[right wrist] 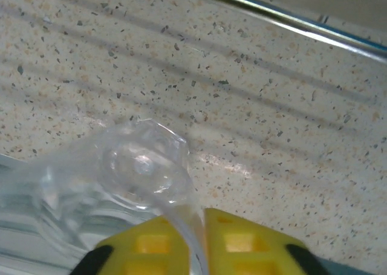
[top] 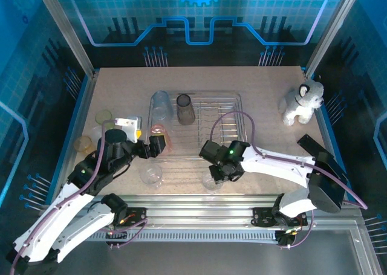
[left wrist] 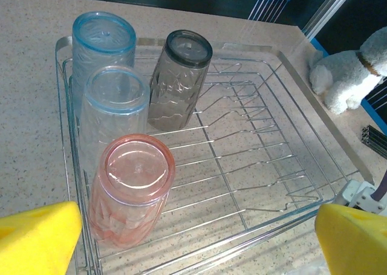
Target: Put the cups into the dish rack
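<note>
Your right arm stretches low, right pincer (right wrist: pixel 192 226) clamped on the thin rim of a clear faceted plastic tumbler (right wrist: pixel 142 166) over the speckled table (right wrist: pixel 272 106). Your left pincer (top: pixel 158 145) hangs spread wide above the silver wire dish rack (left wrist: pixel 254 160) holding an upturned pink tumbler (left wrist: pixel 133 184).

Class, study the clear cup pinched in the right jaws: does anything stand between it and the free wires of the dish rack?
Only the dish rack's raised near rim lies before the clear cup. The four upturned cups stand along its left side, off that path.
</note>
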Available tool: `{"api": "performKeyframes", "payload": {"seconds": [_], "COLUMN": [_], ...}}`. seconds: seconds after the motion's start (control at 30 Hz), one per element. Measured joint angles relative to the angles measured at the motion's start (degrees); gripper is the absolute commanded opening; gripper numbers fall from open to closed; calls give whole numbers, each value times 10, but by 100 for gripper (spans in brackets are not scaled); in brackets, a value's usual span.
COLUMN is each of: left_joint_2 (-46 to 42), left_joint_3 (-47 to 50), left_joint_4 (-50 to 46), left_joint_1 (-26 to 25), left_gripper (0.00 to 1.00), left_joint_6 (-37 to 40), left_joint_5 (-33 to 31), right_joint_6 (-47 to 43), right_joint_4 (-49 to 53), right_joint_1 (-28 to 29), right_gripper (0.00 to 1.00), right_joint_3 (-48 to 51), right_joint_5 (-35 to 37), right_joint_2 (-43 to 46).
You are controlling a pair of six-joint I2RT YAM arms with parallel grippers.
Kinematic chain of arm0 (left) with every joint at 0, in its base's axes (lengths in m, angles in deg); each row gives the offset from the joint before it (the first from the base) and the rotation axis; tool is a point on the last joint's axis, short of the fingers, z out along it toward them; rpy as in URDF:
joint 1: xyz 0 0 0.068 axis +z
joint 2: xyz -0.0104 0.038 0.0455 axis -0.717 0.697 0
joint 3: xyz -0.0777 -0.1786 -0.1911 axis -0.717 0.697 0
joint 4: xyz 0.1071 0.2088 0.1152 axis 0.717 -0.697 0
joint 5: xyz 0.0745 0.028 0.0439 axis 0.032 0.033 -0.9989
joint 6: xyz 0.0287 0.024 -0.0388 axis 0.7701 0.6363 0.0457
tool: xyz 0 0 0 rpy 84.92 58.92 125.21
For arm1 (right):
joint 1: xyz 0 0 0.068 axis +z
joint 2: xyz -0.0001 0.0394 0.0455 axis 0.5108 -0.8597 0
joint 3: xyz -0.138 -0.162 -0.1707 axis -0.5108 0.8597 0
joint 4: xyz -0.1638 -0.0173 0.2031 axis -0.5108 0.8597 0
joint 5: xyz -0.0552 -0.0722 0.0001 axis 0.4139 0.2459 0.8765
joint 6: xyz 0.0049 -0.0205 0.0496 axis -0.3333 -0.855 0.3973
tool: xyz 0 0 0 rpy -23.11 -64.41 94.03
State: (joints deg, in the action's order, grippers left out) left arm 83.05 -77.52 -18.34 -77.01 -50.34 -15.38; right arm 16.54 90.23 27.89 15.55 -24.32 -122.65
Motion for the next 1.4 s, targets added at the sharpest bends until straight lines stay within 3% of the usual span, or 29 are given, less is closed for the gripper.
{"api": "performKeyframes", "payload": {"seconds": [0.27, 0.47, 0.57, 0.77, 1.0, 1.4], "left_joint_2": [-1, -11, -17, -7, 52, 96], "left_joint_3": [2, 2, 3, 15, 17, 16], "left_joint_4": [-2, 32, 80, 197, 293, 393], "left_joint_1": [0, 0, 0, 0, 0, 0], "left_gripper": [99, 99, 99, 99, 99, 99], "left_joint_6": [-13, -13, -14, -31, -73, -115], "left_joint_5": [7, 80, 146, 281, 388, 479], "right_joint_6": [-70, -151, -168, -150, -84, -24], "right_joint_4": [28, -2, -45, -182, -339, -468], "right_joint_1": [0, -8, -56, -217, -253, -244], "right_gripper": [0, 0, 0, 0, 0, 0], "right_joint_3": [-58, -65, -61, -15, 7, 9], "right_joint_5": [-5, -42, -90, -251, -409, -486], "right_joint_2": [17, 166, 257, 362, 328, 259]}}
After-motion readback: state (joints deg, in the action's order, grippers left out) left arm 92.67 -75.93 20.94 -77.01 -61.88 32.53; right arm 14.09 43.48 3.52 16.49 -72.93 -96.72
